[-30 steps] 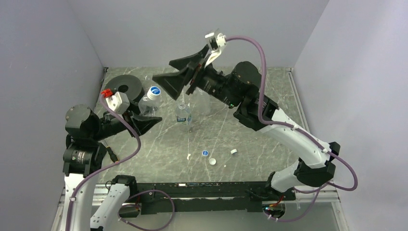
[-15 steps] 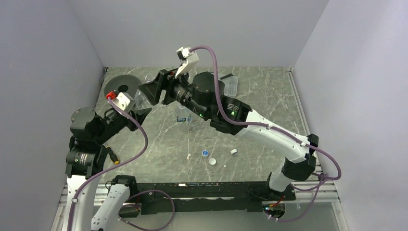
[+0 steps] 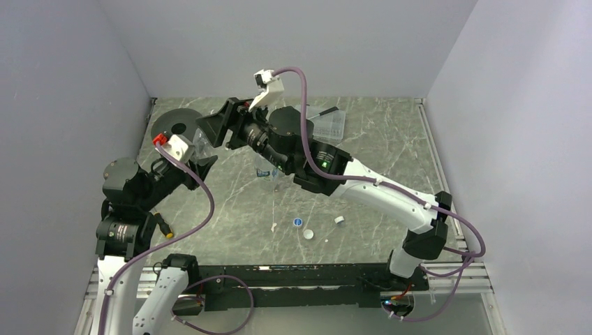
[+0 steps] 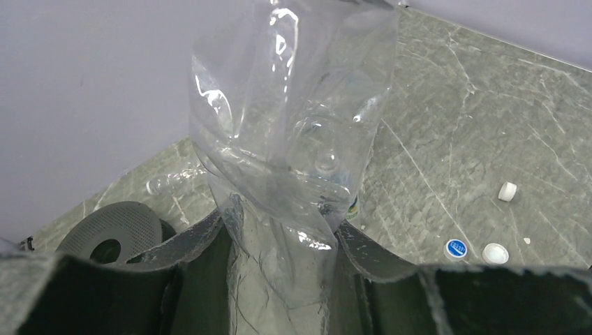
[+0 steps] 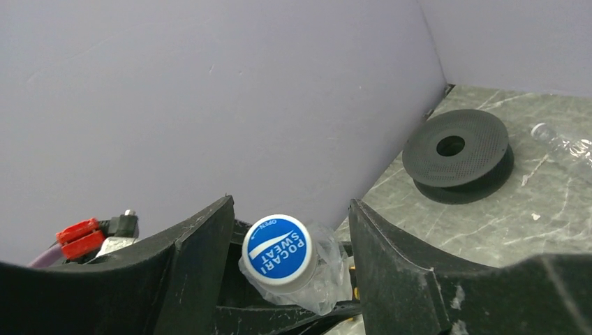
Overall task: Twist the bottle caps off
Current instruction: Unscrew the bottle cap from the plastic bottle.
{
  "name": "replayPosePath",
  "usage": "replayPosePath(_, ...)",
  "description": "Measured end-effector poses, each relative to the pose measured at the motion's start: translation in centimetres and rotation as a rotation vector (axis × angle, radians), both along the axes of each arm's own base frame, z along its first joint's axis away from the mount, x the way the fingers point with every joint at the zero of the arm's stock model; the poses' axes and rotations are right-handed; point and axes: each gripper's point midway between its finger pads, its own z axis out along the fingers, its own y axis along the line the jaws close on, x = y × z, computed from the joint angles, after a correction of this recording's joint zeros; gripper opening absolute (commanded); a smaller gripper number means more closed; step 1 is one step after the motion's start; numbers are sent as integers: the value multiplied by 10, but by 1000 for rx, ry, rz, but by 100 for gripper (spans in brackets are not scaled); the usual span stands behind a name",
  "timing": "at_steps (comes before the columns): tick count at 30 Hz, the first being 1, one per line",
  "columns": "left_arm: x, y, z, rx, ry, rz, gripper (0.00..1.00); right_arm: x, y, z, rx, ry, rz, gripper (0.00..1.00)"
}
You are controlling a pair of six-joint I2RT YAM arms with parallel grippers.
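Risk of slip first: the left tool (image 4: 283,237) is clamped hard on the bottle (image 4: 293,105), just on the near side of the reel (image 3: 179,128), and the thin clear wall is creased and pinched in where the fingers bear. In my judgement a twist at the cap (image 5: 277,252) could turn the whole bottle in that soft grip, or fold the neck, rather than break the thread. The right tool (image 5: 290,209) stands open astride the blue-topped cap, holding nothing. The cap sits nearer one finger than the other, so an uneven closure may shove the neck sideways before both fingers bite. Three loose caps (image 3: 308,234) lie on the worktop (image 3: 230,209) well away from the reel towards the near edge. Not verifiable: whether the nearer finger touches the cap; the cap's skirt and thread, hidden below its top; the bottle's base, cut off in the left wrist view, so whether it rests on the worktop cannot be told. From above, the right arm (image 3: 377,188) covers the cap and much of a short bottle (image 3: 264,172) further from the reel.
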Motion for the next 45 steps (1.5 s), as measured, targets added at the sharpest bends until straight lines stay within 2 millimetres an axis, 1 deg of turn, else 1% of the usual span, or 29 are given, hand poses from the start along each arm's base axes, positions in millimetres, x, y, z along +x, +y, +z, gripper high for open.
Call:
replayPosePath(2, 0, 0, 0, 0, 0, 2, 0, 4, 2, -4, 6, 11, -18, 61)
replayPosePath(4, 0, 1, -1, -3, 4, 6, 0, 6, 2, -4, 16, 18, -33, 55)
replayPosePath(7, 1, 1, -1, -6, 6, 11, 0, 9, 1, -1, 44, 21, -55, 43)
replayPosePath(9, 2, 3, -1, -5, 6, 19, 0, 10, 1, 4, 71, 21, -63, 38)
replayPosePath(10, 2, 3, -1, -5, 7, 21, 0, 10, 2, 6, 79, 20, -65, 38)
replayPosePath(12, 3, 4, -2, -7, 10, 28, 0, 11, 4, 7, 91, 23, -67, 43)
replayPosePath(14, 3, 5, -2, -11, 14, 37, 0, 13, 9, 7, 95, 26, -65, 51)
replayPosePath(17, 5, 6, -4, -22, 28, 48, 0, 15, 19, -1, 84, 35, -61, 52)
replayPosePath(19, 7, 6, -5, -27, 38, 54, 0, 16, 23, -10, 63, 46, -61, 44)
replayPosePath(21, 8, 6, -6, -30, 47, 55, 0, 17, 26, -17, 48, 53, -61, 31)
replayPosePath(23, 8, 6, -8, -30, 55, 55, 0, 18, 26, -19, 41, 50, -70, 20)
replayPosePath(25, 8, 6, -9, -32, 60, 55, 0, 19, 25, -20, 35, 45, -76, 12)
replayPosePath(26, 7, 6, -10, -33, 66, 54, 8, 19, 25, -20, 35, 44, -79, 8)
replayPosePath(27, 7, 5, -10, -34, 69, 54, 23, 19, 25, -21, 36, 44, -80, 5)
replayPosePath(28, 7, 5, -11, -35, 73, 50, 54, 19, 24, -22, 36, 43, -81, 1)
replayPosePath(29, 6, 4, -11, -39, 76, 47, 83, 19, 24, -21, 37, 40, -81, 0)
replayPosePath(30, 4, 3, -11, -49, 84, 41, 98, 19, 23, -22, 35, 35, -82, 0)
replayPosePath(35, -10, -10, -3, -94, 90, -38, 99, 15, 16, -20, 16, 2, -78, 0)
replayPosePath(37, -17, -15, 6, -105, 74, -74, 99, 13, 13, -18, 10, -15, -70, 0)
replayPosePath(38, -21, -17, 13, -112, 64, -94, 98, 11, 12, -17, 9, -25, -64, 0)
replayPosePath(40, -27, -21, 22, -118, 43, -125, 89, 6, 10, -15, 10, -43, -51, 0)
replayPosePath(43, -32, -26, 26, -123, 35, -160, 71, -1, 6, -10, 5, -80, -33, 0)
replayPosePath(44, -33, -27, 27, -124, 35, -169, 67, -2, 4, -8, 3, -89, -30, 0)
replayPosePath(45, -34, -28, 26, -124, 37, -180, 66, -3, 3, -6, 2, -97, -29, 0)
